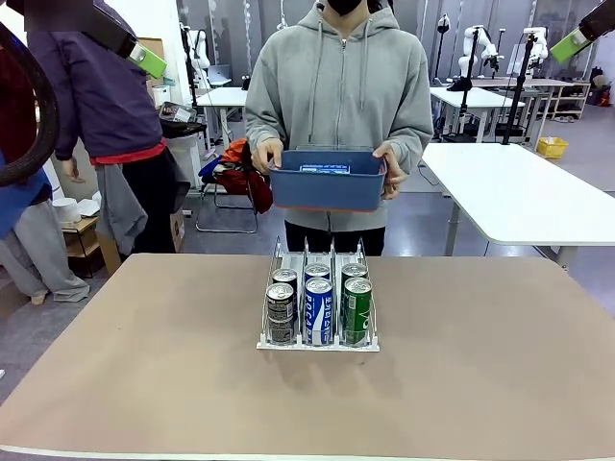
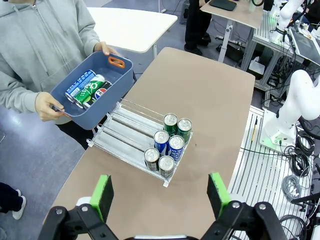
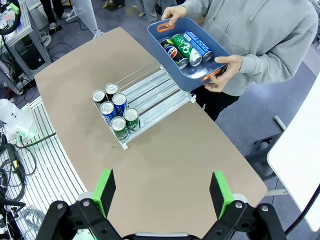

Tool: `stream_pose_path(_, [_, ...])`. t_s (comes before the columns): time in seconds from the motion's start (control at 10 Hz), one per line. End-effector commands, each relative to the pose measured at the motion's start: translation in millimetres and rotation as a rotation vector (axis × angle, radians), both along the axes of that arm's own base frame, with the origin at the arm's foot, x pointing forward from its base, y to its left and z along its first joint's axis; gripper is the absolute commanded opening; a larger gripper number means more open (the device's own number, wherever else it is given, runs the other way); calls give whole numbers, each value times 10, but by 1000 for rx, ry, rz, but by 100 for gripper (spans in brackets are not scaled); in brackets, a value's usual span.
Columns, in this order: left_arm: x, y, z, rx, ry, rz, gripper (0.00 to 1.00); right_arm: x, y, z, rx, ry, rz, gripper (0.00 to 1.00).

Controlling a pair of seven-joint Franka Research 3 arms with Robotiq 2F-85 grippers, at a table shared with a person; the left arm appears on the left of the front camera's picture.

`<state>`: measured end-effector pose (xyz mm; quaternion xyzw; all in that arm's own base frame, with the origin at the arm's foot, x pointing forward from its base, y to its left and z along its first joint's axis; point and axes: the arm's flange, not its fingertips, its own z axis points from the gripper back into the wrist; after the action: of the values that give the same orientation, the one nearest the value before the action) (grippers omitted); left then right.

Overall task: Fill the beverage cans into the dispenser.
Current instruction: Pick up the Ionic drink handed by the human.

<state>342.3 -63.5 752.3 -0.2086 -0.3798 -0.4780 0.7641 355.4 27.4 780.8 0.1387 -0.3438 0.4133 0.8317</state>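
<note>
L hand point(image 2: 160, 187): spread wide, nothing btwn green pads point(image 2: 103, 192), hanging high over robot-side end of surface point(image 2: 210, 95), well apart from everything on it.

R hand point(image 3: 163, 189): likewise spread wide, empty, high above surface, looking down on rack from opp. side.

Dispenser point(image 1: 317, 344): mid-surface, three lanes running robot-to-person, flat on the brown top.

Six beverage cans point(image 3: 106, 109) upright inside, packed at robot-side end, two deep per lane, touching front-to-back & just beside neighbours across lane dividers:
- dark grey pair point(image 1: 281, 312) in L lane
- blue-and-white pair point(image 1: 318, 309) in mid lane
- green pair point(image 1: 356, 309) in R lane

Silver tops all up. Far stretch of lanes point(image 2: 122, 132) bare, on person's side.

Person point(image 1: 336, 86) at far side, grey hoodie, standing. Blue bin point(image 1: 327, 187) gripped at both short ends, held up off surface, just beyond dispenser's far end; touching rack or not: can't tell, prob. apart. Orange handle inset point(image 2: 116, 61) at bin's end.

Loose cans point(image 3: 185, 47) lying on sides in bin, side by side, parallel: one blue-and-white, one green, one dark blue w/ red-white mark. Three visible; more underneath or not, can't tell.
</note>
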Motion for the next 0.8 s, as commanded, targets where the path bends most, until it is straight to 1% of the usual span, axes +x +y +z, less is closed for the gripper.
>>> stream_pose_path(0.0, [-2, -4, 1, -4, 1, -7, 100, -16, 0, -8, 0, 1, 1, 100])
stream_pose_path(0.7, [-2, -4, 1, -4, 1, -7, 100, -16, 0, -8, 0, 1, 1, 100])
